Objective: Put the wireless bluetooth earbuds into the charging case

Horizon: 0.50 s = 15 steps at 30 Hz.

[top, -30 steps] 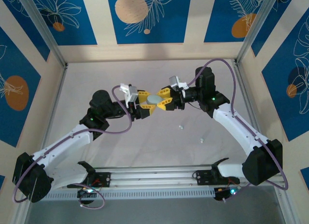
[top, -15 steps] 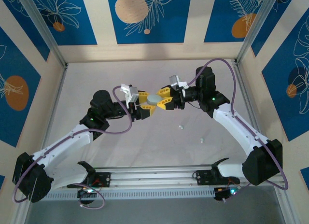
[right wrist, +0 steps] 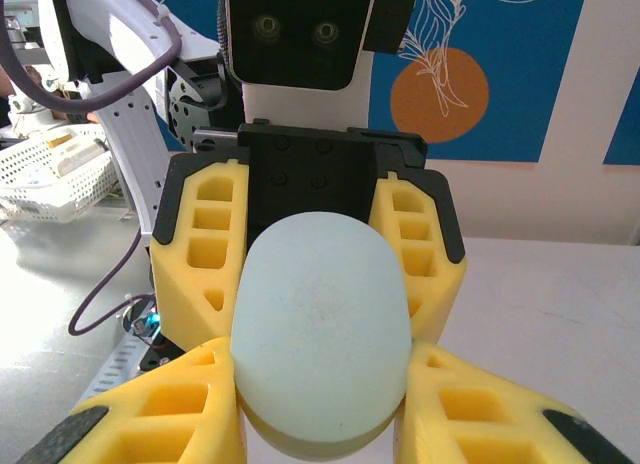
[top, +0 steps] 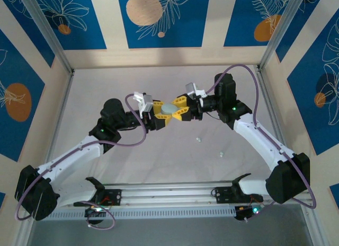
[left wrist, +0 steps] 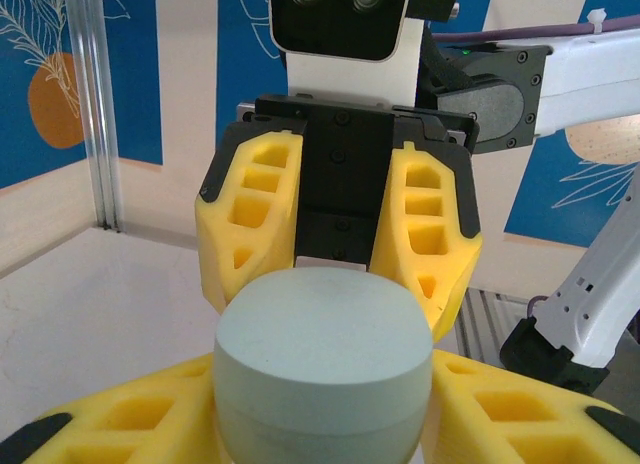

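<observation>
2 wireless bluetooth earbuds point(top: 198, 139), tiny pale bits, lie on the white table point(top: 106, 87). They are well apart from both sets of jaws, toward the arm bases from the right gripper point(top: 178, 108). The second point(top: 220, 152) lies clear of the right forearm. Between the grippers sits a pale mint oval charging case point(top: 169, 107), shut and raised off the table.

The right gripper's yellow fingers point(right wrist: 160, 414) are clamped on the case, 1 on each side of its rounded end. The left gripper point(top: 160, 114) meets it tip to tip. Its fingers point(left wrist: 110, 424) flank the flat end of the case and sit close against it, but I cannot tell whether they press.

A purple cable point(top: 233, 68) loops over the right wrist, and another point(top: 132, 142) sags under the left. A white basket point(right wrist: 50, 179) stands beyond the left arm, off the table.

Both arms reach forward and inward from their bases, elbows out to the sides. Their wrists are turned to face each other over the middle of the table.
</observation>
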Available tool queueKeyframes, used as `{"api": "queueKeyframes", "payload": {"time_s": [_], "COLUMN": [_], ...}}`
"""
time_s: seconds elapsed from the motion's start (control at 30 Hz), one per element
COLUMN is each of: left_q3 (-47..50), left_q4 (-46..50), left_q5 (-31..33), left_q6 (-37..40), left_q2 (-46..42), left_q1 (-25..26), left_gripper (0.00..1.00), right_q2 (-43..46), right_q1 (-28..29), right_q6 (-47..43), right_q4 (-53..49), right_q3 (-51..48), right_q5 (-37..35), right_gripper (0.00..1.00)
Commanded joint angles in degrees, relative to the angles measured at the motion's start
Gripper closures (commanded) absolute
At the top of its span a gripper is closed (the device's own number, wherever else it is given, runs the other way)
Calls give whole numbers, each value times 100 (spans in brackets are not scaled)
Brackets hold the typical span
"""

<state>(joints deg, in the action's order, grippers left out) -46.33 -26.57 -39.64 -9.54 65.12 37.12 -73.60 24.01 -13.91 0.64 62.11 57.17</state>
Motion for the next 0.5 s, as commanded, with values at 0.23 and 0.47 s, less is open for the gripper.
{"api": "queueKeyframes", "payload": {"time_s": [0.23,0.47], "left_q3": [-131,-70], "left_q4": [-257,-117], "left_q5": [-185,-229], "left_q6": [-40,243], "left_q2": [27,9], "left_q1": [98,111], "left_gripper": [60,68], "right_q2": [47,11], "right_q1": [48,3], "right_q6": [-156,623], "right_q4": [-222,-222], "right_q3": [-6,170], "right_q5": [-19,-331], "right_gripper": [71,58]}}
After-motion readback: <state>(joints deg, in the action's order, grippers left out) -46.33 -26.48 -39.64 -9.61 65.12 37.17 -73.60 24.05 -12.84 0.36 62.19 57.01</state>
